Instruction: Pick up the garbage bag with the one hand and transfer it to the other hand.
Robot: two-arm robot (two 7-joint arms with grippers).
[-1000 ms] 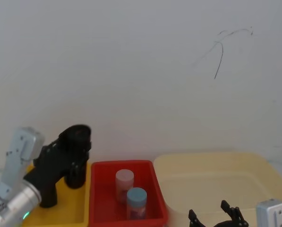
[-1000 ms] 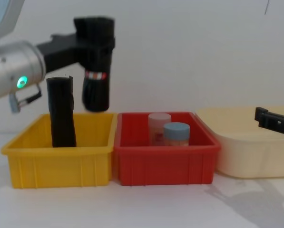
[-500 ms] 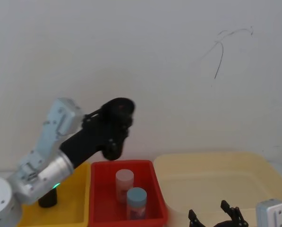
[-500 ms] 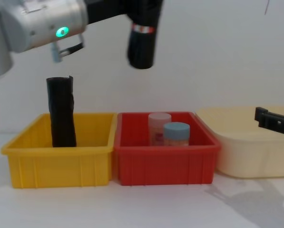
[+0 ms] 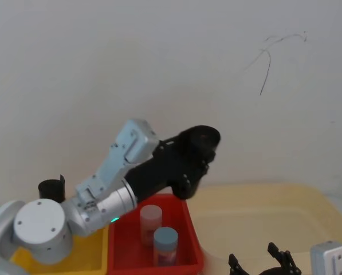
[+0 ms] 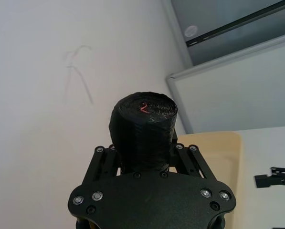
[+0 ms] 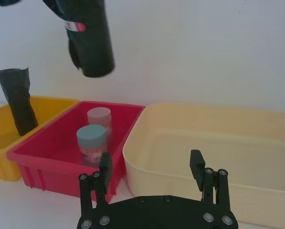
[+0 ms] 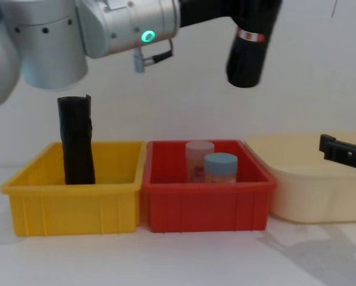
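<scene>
The left gripper [image 6: 144,155] is shut tight on the top part of the garbage bag [image 8: 247,55]. It holds the roll by its top so the long bottom part hangs free, and that leaves room for another grip. The bag is high in the air, above the right side of the red bin [image 8: 207,210] and well above the two jars [image 8: 212,165] inside. Being that high, it should not bump them.

The right gripper [image 7: 151,165] waits low on the right, near the cream tub [image 8: 309,199]. Its fingers are wide apart with nothing between them, so it looks ready to take the bag. The two grippers are well apart, so the swap is not done yet.

On the far left, a thin black roll [image 8: 76,142] stands in the yellow bin [image 8: 70,210].
</scene>
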